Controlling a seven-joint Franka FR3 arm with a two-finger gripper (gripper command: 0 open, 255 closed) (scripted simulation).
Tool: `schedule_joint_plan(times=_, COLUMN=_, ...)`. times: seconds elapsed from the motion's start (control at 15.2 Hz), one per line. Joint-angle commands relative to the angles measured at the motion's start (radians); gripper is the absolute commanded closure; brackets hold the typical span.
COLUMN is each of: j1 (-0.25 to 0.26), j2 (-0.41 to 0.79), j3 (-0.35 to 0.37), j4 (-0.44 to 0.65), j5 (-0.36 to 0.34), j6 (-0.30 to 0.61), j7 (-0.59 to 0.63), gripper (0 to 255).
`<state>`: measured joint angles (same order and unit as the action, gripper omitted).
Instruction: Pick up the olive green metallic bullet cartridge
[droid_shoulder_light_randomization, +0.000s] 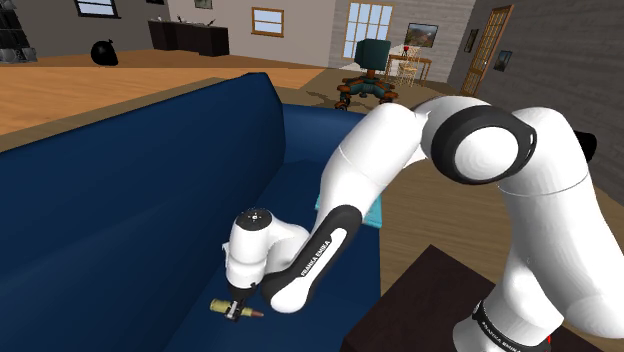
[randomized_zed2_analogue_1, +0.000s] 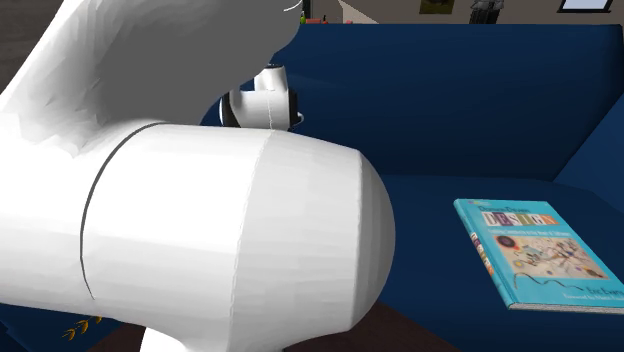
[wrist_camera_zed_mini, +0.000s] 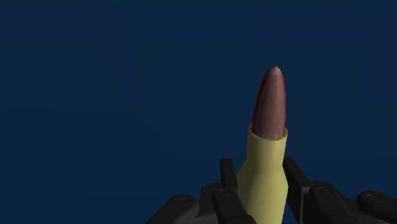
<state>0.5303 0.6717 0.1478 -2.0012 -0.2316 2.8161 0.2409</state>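
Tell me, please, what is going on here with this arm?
The white Franka arm reaches down over a dark blue sofa. Its black gripper is closed on the cartridge, which has a yellowish-olive case and a reddish-brown tip. The cartridge sits low by the seat cushion, and I cannot tell whether it is lifted yet. A book with a light blue cover lies further along the seat.
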Motion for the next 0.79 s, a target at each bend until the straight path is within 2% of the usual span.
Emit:
schedule_joint_plan(times=0.0, j1=-0.007, j2=-0.023, j3=0.008, j4=-0.007, j5=0.005, j6=-0.016, j7=-0.006, gripper=255)
schedule_joint_plan(times=0.73, j1=-0.034, j2=-0.131, j3=0.042, j4=-0.036, j5=0.033, j6=-0.096, j7=-0.027, gripper=255)
